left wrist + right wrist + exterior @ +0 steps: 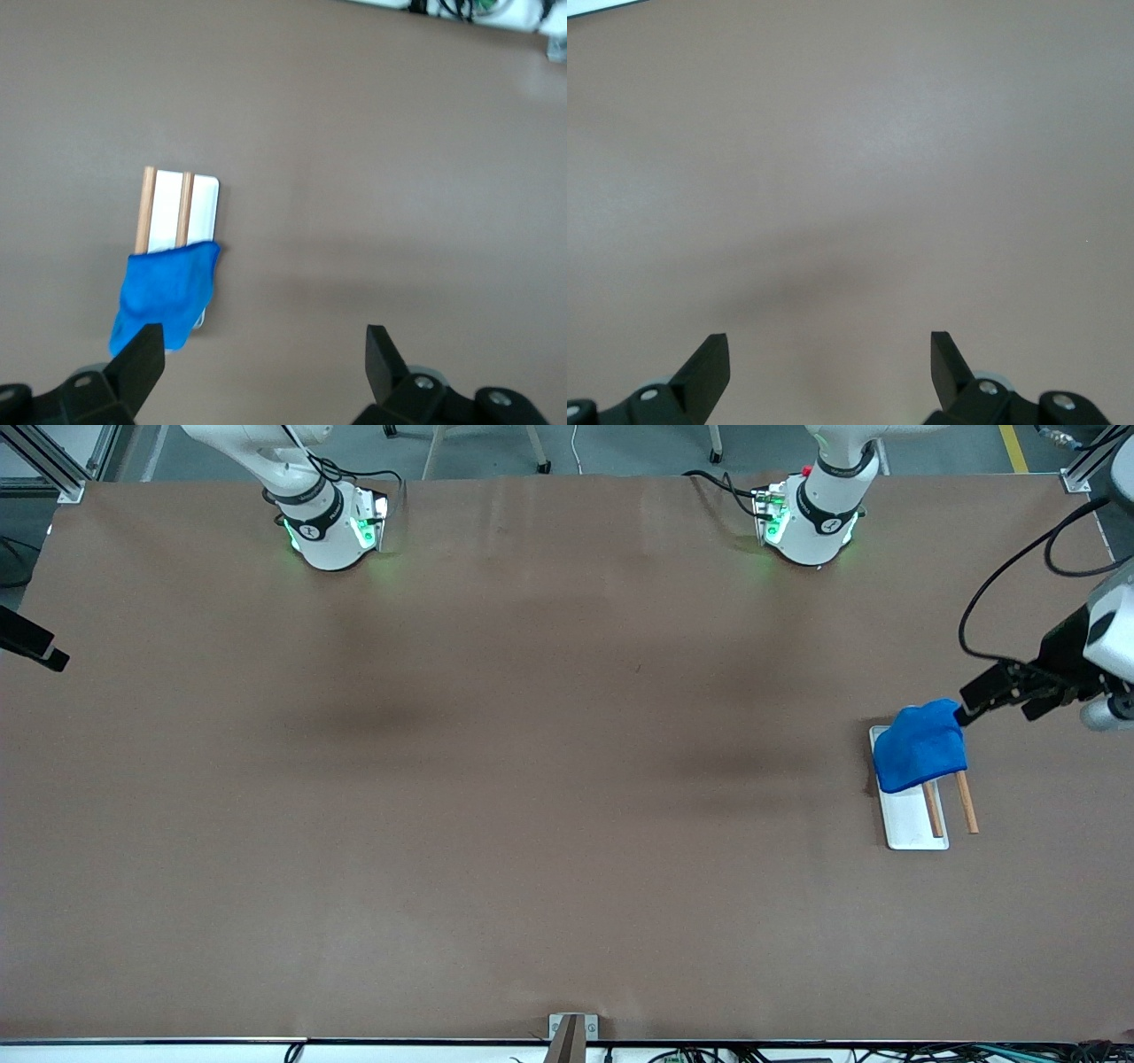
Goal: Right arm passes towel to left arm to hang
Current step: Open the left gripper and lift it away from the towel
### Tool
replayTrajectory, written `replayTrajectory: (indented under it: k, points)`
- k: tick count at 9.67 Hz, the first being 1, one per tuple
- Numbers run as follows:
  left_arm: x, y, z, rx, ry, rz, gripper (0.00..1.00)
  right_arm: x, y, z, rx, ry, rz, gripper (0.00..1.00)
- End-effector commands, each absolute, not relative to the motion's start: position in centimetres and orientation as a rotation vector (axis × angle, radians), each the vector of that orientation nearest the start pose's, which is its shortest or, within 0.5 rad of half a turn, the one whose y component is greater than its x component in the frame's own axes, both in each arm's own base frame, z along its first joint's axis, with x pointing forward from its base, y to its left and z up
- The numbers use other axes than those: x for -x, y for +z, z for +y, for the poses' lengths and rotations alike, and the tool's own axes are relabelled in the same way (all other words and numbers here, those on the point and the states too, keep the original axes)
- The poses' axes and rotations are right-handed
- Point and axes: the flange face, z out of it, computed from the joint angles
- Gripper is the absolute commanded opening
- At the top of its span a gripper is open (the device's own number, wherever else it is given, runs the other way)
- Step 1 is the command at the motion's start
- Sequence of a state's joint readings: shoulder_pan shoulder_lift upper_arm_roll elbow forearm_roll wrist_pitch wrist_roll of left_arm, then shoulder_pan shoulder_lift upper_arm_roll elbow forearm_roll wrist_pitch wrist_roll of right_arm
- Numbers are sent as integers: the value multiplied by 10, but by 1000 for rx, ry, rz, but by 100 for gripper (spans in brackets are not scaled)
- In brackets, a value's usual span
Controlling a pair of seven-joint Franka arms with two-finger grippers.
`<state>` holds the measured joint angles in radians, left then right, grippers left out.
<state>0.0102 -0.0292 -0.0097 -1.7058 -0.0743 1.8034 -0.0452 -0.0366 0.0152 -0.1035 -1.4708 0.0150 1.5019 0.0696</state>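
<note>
Draping over a white rectangular tray [912,824], the bright blue soft towel [920,746] hides two wooden rods' [967,804] ends; left claw [264,359] and right claw [830,365] both spread apart, empty; right arm mostly cut off.

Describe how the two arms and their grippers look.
Both arms are white with black joint bands; their bases glow green. The left arm has black cables near its base and wrist. The left gripper and right gripper each have two black, wedge-shaped fingers with silver screws.

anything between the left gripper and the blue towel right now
Nothing visible. The left gripper, fingers open, is well above the towel, which is draped over a rack of wooden rods on a white tray.
</note>
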Motion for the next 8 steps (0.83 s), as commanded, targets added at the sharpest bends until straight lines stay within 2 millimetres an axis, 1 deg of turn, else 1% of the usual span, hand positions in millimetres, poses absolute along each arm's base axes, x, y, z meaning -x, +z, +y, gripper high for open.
replayTrajectory:
  k: [1,2,3,5,7,8]
  points:
    - [-543,620,-11,3123,-177,78,100,-539,662,-77,3129,-43,316,100]
    - [-539,625,-13,3120,-156,109,100,-539,662,-77,3129,-38,316,100]
    - [-536,641,-15,3120,-167,158,100,-539,662,-77,3129,-41,316,100]
    - [-528,662,-17,3132,-99,187,100,-540,662,-79,3126,-46,318,100]
    - [-527,662,-24,3130,-89,209,100,-539,662,-79,3125,-41,318,100]
    - [-526,665,-36,3131,-99,228,100,-540,661,-79,3125,-39,318,100]
